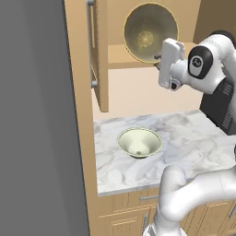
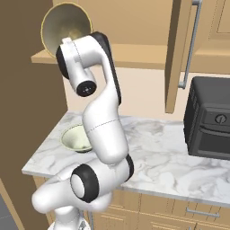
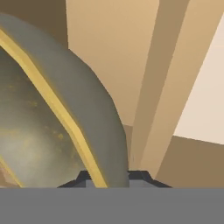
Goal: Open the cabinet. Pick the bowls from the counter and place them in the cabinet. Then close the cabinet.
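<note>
Hand view: hand [image 3: 108, 177] pinching tan bowl [image 3: 52, 131] rim.

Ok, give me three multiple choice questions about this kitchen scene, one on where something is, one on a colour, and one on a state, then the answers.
1. Where is the cream bowl?
A. on the counter
B. on the cabinet shelf
C. on the black oven

2. What colour is the rim of the bowl in the gripper?
A. blue
B. yellowish
C. red

3. How do the cabinet doors stand?
A. both shut
B. removed
C. open

Answers:
1 A, it sits upright on the marble.
2 B, the tan-brown bowl shows a yellow edge in the hand view.
3 C, the doors are swung out and the shelf shows.
</note>
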Robot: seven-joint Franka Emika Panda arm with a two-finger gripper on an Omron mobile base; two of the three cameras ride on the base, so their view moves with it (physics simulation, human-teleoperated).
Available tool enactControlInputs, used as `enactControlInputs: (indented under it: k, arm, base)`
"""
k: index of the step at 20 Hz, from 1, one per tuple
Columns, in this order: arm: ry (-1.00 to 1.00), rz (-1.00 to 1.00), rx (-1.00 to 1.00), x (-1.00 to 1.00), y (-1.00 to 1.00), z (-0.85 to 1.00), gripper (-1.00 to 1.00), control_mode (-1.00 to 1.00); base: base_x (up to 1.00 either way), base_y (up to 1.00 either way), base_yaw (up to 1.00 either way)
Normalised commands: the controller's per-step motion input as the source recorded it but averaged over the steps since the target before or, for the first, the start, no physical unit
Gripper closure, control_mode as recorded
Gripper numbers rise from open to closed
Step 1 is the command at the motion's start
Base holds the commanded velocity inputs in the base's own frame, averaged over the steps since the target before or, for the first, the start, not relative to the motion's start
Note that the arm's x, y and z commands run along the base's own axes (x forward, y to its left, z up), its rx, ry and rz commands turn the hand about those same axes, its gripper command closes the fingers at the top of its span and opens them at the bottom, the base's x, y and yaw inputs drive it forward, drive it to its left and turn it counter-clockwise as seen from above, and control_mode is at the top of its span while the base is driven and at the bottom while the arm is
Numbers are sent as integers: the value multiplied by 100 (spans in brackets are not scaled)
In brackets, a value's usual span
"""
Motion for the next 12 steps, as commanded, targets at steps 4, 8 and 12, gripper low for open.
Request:
enactControlInputs:
  k: [4,8,12]
  arm:
    - [21,0,0,39,9,29,100,-100]
    - [25,0,-3,45,19,16,100,-100]
    - [29,0,-1,41,9,7,100,-100]
  base:
    - [0,0,0]
    - [0,0,0]
    - [0,0,0]
